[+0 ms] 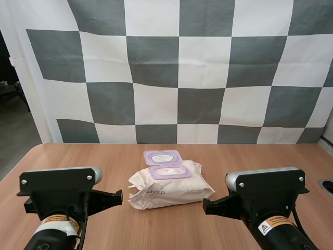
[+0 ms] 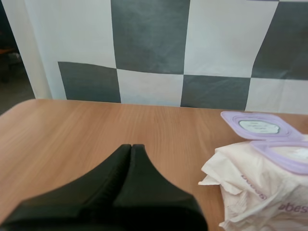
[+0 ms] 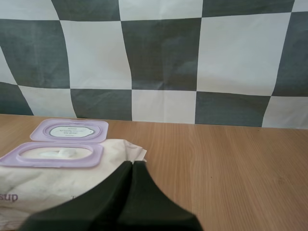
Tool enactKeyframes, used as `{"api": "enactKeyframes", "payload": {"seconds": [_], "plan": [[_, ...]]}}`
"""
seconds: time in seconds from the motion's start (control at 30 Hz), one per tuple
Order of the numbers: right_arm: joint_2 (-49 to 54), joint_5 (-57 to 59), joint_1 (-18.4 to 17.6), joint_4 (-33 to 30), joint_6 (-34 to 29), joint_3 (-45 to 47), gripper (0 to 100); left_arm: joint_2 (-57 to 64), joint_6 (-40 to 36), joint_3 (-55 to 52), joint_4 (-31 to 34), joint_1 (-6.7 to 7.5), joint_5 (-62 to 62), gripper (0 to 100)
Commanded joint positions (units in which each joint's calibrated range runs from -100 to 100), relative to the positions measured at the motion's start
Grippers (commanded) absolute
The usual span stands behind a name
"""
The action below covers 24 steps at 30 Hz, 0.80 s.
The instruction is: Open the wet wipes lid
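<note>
Wet wipes pack [image 1: 171,188] lies on the bench [image 1: 73,156], roughly midway between my left hand [image 2: 131,146] and right hand [image 3: 132,163], and a little farther out than both.

Nearest first.

Left hand: clenched on nothing, both black fingers pressed together into one dark wedge, tips pointing toward the far edge over the wood. It sits left of the pack and apart from it. The pack's crumpled left end is ahead and to the right of the tips.

Right hand: also clenched on nothing, fingers together in one wedge. In its wrist view the tips overlap the pack's near right corner. Cannot tell whether they touch the wrapper or stop short of it.

Pack: soft cream-white wrapper, wrinkled, long side running left to right, purple lettering on the near face. On its top, toward the far side, a lilac oval frame [image 1: 170,172] surrounds the opening, with white wipe showing inside.

Farther on, the lid [image 1: 163,157], same lilac, is already swung open. It hinges at the frame's far edge and is laid back toward the far side, inner face up, with a pale oval label in its middle. Cannot tell whether its far edge rests on the bench or hangs just above it. Beyond it the wood runs on to the far edge.
</note>
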<state>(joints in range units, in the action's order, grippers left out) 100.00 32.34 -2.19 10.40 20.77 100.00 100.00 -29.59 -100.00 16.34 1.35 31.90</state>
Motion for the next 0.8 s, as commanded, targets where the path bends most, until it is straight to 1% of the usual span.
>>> {"api": "enactKeyframes", "payload": {"seconds": [0.0, 0.27, 0.37, 0.53, 0.77], "plan": [[0.0, 0.07, 0.01, 0.07, 0.03, 0.0, 0, 0.0, -1.42, 0.0, -1.19, 0.06, 0.04, 0], [0.0, 0.07, 0.02, 0.07, 0.03, 0.0, 0, 0.0, -1.42, 0.0, -1.87, 0.06, 0.04, 0], [0.0, 0.07, 0.02, 0.07, 0.03, 0.0, 0, 0.0, 0.78, 0.0, -4.41, 0.06, 0.04, 0], [0.0, 0.07, 0.02, 0.07, 0.03, 0.0, 0, 0.0, 9.11, 0.0, -12.16, 0.06, -0.82, 0], [0.0, 0.07, 0.02, 0.07, 0.03, 0.0, 0, 0.0, 10.13, 0.0, -13.09, 0.06, -1.02, 0]]}}
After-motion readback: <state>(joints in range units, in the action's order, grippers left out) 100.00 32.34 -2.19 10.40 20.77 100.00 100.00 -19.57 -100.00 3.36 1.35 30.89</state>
